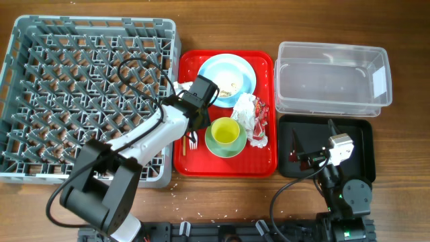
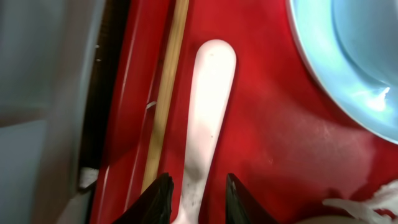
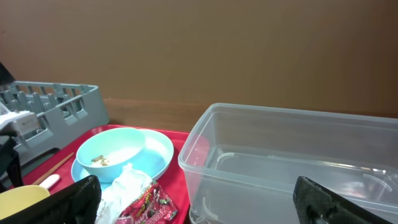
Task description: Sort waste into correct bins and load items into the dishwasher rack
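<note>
My left gripper [image 2: 198, 180] is down on the red tray [image 2: 273, 137], open a little, its jaws either side of the white fork's [image 2: 211, 112] handle with small gaps. A wooden chopstick [image 2: 165, 99] lies just left of the fork. The pale blue bowl on the plate [image 1: 227, 74] holds beige food scraps [image 1: 228, 87]. Beside it are the crumpled napkin with red wrapper [image 1: 247, 115] and the yellow-green cup [image 1: 225, 131] on its green saucer [image 1: 225, 148]. My right gripper [image 1: 310, 156] hovers wide open and holds nothing over the black tray [image 1: 356, 134].
The grey dishwasher rack [image 1: 87, 94] fills the left side, with my left arm reaching across its corner. The clear tub [image 1: 332, 77] stands behind the black tray and sits close ahead in the right wrist view [image 3: 286, 155].
</note>
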Controlling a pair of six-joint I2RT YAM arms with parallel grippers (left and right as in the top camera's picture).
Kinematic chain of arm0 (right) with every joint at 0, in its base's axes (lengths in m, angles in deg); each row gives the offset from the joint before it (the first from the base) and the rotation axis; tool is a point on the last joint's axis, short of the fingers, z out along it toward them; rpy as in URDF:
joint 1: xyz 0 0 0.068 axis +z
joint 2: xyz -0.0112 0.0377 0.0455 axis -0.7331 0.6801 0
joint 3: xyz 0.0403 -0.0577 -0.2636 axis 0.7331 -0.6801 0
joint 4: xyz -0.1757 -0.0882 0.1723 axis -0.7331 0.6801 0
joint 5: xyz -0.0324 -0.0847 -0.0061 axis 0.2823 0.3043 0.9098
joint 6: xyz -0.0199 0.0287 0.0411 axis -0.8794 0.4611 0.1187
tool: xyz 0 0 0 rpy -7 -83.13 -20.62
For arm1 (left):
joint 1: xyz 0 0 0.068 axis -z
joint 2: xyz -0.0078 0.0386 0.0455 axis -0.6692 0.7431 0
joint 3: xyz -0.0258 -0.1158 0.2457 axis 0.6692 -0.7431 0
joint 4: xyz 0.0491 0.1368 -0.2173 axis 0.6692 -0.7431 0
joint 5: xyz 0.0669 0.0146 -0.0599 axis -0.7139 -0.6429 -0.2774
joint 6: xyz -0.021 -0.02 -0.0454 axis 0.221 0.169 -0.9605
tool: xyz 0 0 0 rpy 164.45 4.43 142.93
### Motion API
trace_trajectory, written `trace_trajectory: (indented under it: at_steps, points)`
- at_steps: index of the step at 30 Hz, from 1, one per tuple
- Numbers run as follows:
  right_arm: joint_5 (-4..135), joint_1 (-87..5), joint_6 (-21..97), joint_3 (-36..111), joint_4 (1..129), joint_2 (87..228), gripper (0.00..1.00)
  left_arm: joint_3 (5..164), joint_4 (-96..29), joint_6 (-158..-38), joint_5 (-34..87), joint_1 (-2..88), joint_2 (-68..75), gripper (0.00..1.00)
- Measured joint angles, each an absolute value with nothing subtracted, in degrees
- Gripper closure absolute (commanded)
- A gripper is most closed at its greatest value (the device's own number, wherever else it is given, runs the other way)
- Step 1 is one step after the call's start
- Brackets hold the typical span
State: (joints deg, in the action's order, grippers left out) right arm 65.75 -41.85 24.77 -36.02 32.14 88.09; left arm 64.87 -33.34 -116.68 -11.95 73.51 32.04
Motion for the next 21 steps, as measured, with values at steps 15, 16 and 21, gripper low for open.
trace_trajectory:
  at_steps: [15, 16, 21]
  points:
    - [65.75, -41.85, 24.77, -36.02, 32.14, 88.09, 0.0, 66.01, -30.42, -115.19, -13.88, 73.69, 36.26, 0.96]
    - [65.75, -41.85, 24.77, -36.02, 32.14, 88.09, 0.0, 66.01, -30.96, -114.34, -13.94, 73.69, 35.69, 0.96]
    - [65.75, -41.85, 24.77, -36.02, 32.14, 88.09, 0.0, 66.07, -34.31, -109.49, -14.9, 73.66, 22.53, 0.96]
